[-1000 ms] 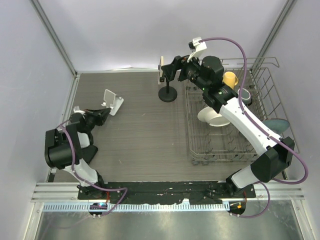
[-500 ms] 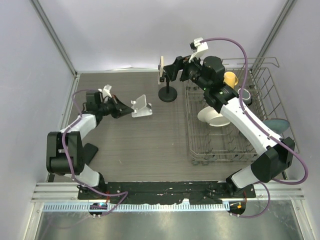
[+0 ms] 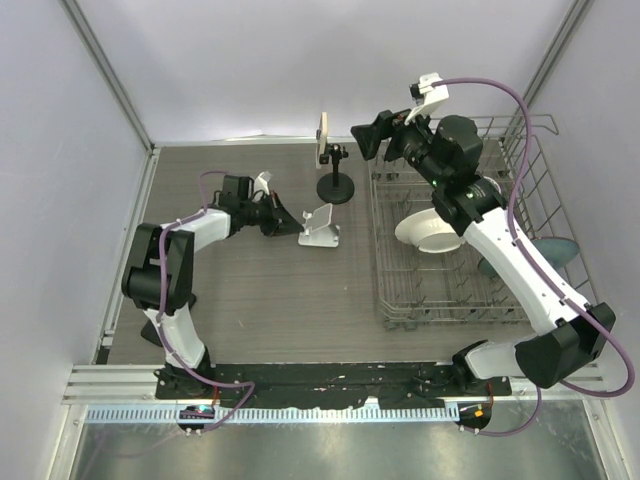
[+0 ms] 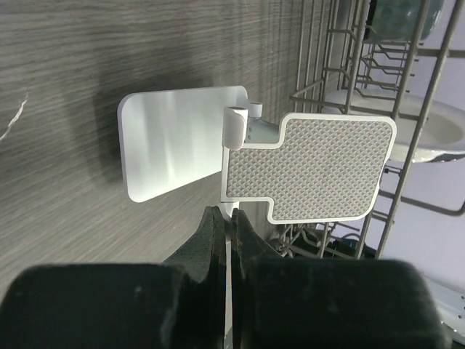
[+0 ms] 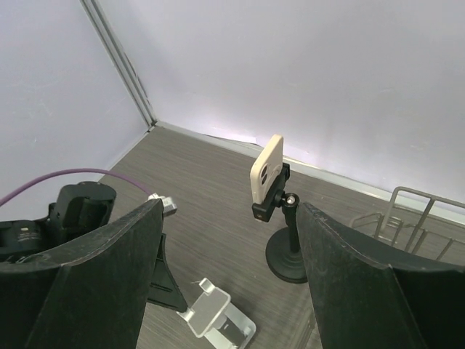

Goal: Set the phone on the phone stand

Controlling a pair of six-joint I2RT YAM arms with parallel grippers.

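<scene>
Across the grey table [image 3: 250, 295], with a wire dish rack [image 3: 381, 262] closing off the right side, the left gripper [image 3: 293, 222] pinches the thin edge of the white phone stand [image 3: 320, 226] at mid-table. The right gripper [image 3: 366, 142], fingers spread wide and empty, hovers just right of the cream phone [image 3: 323, 138], which is clipped upright on a black mount [image 3: 336, 188] at the far side. The stand wants its base fully flat before release, kept off the rack wire and the mount's foot; the open room lies near and left.
</scene>
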